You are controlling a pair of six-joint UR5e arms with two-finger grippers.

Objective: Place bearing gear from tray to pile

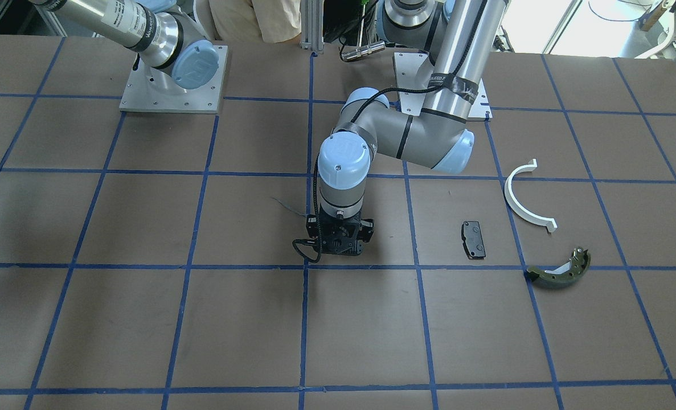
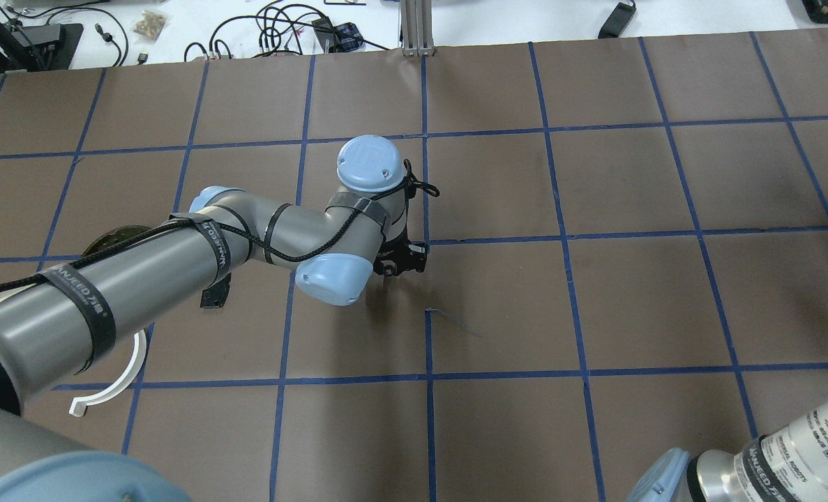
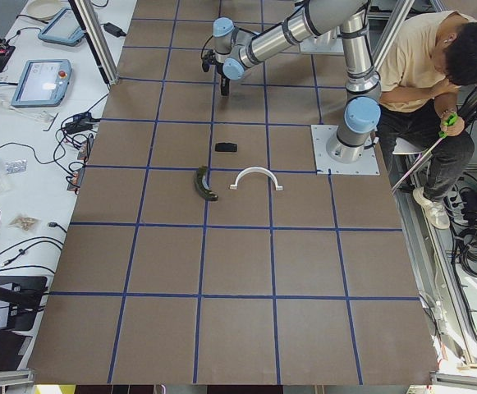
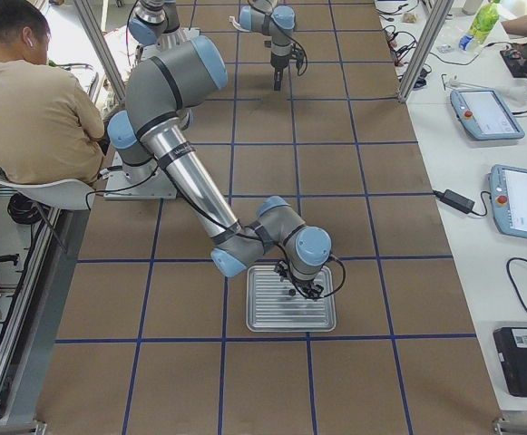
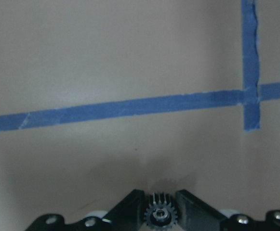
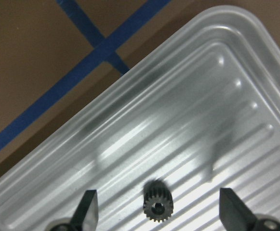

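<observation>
So the bearing gear (image 5: 159,215) is a tiny metal thing. I'd guess it's light, totally rigid and not fragile, but round enough to roll away if it lands on edge. The best hold is across the toothed rim on opposite sides, and that's how my left gripper (image 1: 340,245) is pinching it, bottom middle of its wrist cam, over bare table (image 1: 144,330) at the centre of the front view. Looks-wise it's dark grey with fine teeth all round and a small centre bore. The pile (image 1: 473,240) sits well apart, right of middle. My right gripper (image 6: 157,191) hangs spread over a second gear (image 6: 157,208) in the tray (image 6: 217,96).
</observation>
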